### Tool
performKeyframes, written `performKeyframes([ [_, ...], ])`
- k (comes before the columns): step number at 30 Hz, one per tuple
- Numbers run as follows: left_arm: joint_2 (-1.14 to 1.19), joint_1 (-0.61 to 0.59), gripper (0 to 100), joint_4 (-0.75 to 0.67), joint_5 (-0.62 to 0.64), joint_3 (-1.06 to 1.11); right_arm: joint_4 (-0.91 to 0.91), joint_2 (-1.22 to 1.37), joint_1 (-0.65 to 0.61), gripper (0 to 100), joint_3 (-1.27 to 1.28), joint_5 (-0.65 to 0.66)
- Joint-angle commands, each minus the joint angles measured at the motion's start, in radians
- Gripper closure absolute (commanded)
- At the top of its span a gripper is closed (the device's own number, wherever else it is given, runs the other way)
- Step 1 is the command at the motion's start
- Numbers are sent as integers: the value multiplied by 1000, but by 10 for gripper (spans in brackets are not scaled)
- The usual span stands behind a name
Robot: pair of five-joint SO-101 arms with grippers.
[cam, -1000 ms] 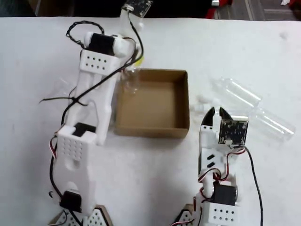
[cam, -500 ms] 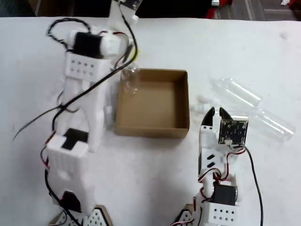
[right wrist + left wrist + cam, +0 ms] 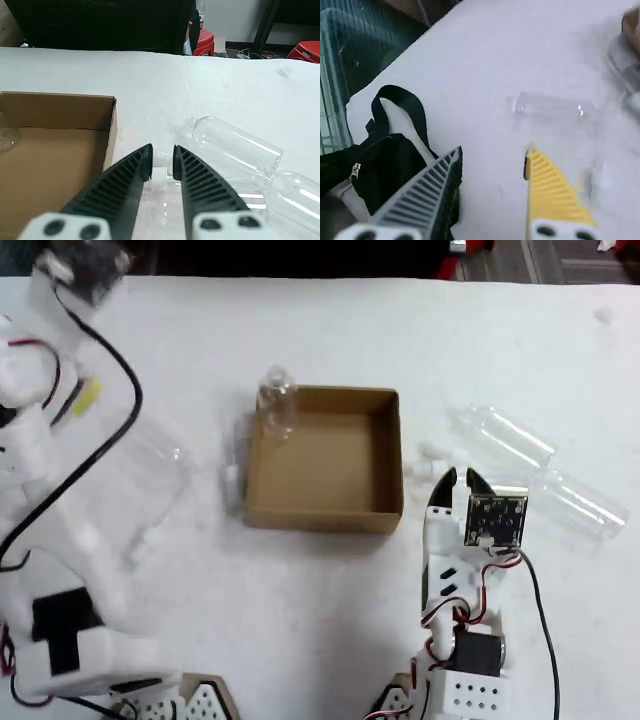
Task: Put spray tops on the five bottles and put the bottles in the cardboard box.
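Spanning the high view, a white worktop (image 3: 330,330) is seen. The left arm (image 3: 60,540) is stretched along the worktop's left edge, up to the far-left corner. The open cardboard box (image 3: 325,520) is set at the middle of the worktop. The right arm (image 3: 455,640) is placed at the near edge, right of centre, pointing away from it.

Two clear bottles are laid on their sides toward the right edge, end to end: one (image 3: 500,437) farther back, one (image 3: 580,502) nearer the edge. A third clear bottle (image 3: 275,405) is seen inside the box at its far-left corner. A fourth (image 3: 552,107) is laid on the worktop beyond the left gripper (image 3: 495,152), whose jaws are spread wide, with nothing grasped.

The right gripper (image 3: 460,480) is held just beside the box's right wall, jaws parted only narrowly, nothing clamped. Small white parts (image 3: 430,455) are seen just ahead of its tips; whether they are spray tops cannot be told.
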Motion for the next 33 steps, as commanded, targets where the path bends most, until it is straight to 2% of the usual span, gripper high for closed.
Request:
performKeyframes([
  [1,-84,-21,808,3,-371,315,-1,-4,-8,939,6,18],
  [3,-93,-2,809,-40,-519,463,-1,-4,-10,939,6,18],
  [5,-96,16,819,-123,-598,588,1,-4,-10,939,6,18],
  [10,-87,47,891,-480,-597,792,1,-4,-10,939,6,20],
  [12,-87,47,890,-635,-528,855,1,-4,-10,939,6,20],
  [20,-84,31,892,-1266,-46,1031,1,-4,-30,939,6,21],
  [22,-76,30,891,-1447,11,1126,1,-4,-30,939,6,21],
  [26,22,28,893,-1751,23,1246,1,-4,-30,939,6,21],
  [29,154,21,893,-1834,20,1226,1,-4,-30,939,6,21],
  [33,320,-8,891,-1772,21,1094,2,-4,-30,939,6,21],
])
